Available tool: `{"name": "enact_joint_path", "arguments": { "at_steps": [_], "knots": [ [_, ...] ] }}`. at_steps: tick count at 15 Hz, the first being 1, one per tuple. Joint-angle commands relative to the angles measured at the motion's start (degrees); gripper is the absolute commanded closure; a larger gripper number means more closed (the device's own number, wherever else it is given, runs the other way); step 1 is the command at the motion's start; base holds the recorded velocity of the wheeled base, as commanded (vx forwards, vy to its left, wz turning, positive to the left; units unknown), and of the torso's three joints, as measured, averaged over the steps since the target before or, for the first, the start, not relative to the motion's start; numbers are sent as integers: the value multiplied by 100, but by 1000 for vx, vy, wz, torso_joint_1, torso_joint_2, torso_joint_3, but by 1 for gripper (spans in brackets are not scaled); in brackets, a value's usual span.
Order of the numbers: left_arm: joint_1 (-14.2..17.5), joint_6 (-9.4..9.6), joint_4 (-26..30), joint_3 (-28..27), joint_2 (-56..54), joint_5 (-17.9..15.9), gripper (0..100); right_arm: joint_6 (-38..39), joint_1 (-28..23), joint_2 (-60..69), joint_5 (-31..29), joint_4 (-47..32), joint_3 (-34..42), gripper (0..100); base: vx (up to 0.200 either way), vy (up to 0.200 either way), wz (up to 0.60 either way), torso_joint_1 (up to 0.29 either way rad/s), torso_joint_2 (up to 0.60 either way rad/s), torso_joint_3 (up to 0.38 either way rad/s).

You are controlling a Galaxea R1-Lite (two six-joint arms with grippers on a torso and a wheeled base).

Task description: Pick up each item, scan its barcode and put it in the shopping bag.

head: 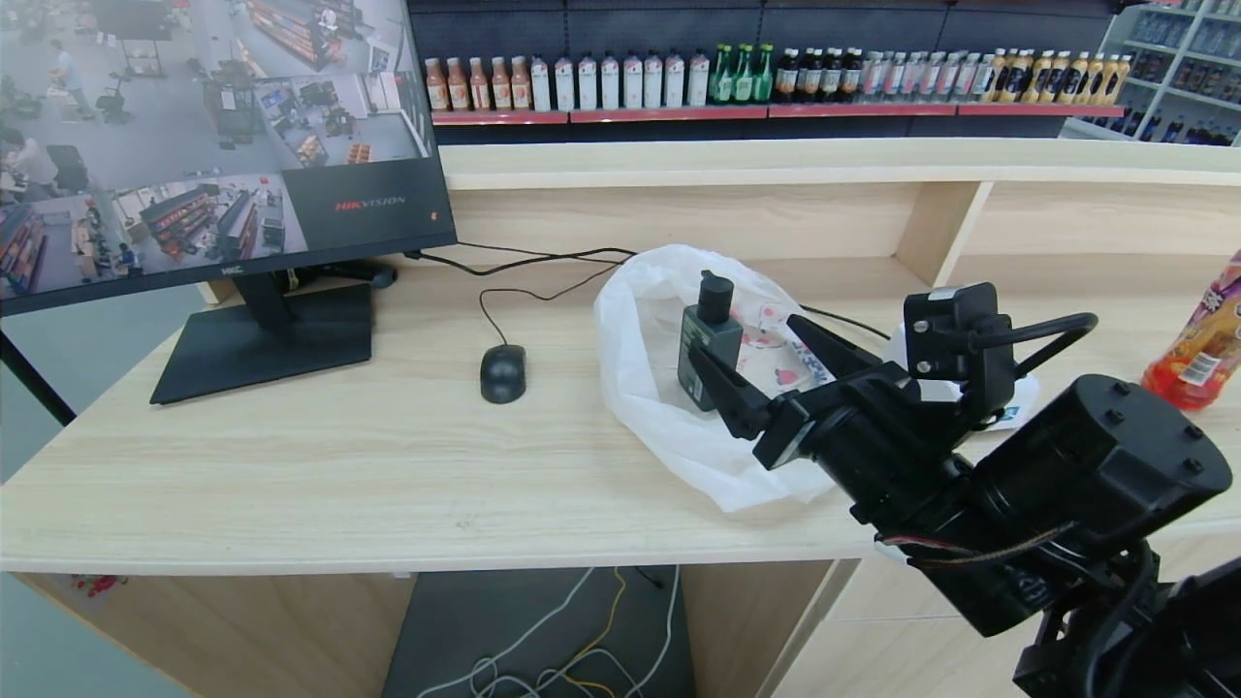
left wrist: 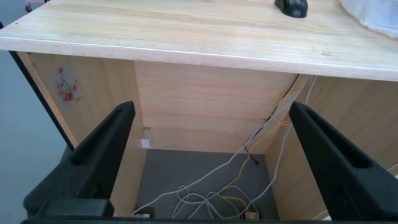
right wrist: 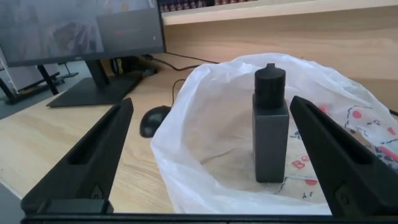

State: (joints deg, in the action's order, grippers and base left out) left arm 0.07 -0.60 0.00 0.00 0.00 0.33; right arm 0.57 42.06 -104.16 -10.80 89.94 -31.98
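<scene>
A dark grey bottle (head: 710, 334) with a black cap stands upright inside the white shopping bag (head: 652, 397) on the wooden counter. My right gripper (head: 751, 347) is open just in front of the bag's mouth, its fingers apart from the bottle and holding nothing. In the right wrist view the bottle (right wrist: 271, 130) stands in the bag (right wrist: 205, 149) ahead of the open right gripper (right wrist: 211, 109). An orange drink bottle (head: 1200, 341) stands at the counter's right edge. My left gripper (left wrist: 211, 115) is open and empty, low in front of the counter's front edge.
A black mouse (head: 503, 373) lies left of the bag, its cable running back and to the right behind the bag. A white flat item (head: 1013, 405) lies behind my right arm. Cables (left wrist: 217, 186) hang under the counter (left wrist: 186, 37).
</scene>
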Motion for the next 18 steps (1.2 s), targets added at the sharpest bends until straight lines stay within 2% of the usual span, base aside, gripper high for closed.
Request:
{"name": "enact_joint_path", "arguments": {
  "at_steps": [1,16,18],
  "knots": [
    [1,-2,0,0,0,2,0,-5,83,-17,-1,6,-19,0,-200,0,0,2,7,7],
    [1,-2,0,0,0,2,0,48,83,-404,-10,6,-221,0,0,0,0,0,0,0],
    [1,-11,0,0,0,2,0,48,83,-483,-10,6,-265,0,0,-200,0,2,2,-2]
  ]
}}
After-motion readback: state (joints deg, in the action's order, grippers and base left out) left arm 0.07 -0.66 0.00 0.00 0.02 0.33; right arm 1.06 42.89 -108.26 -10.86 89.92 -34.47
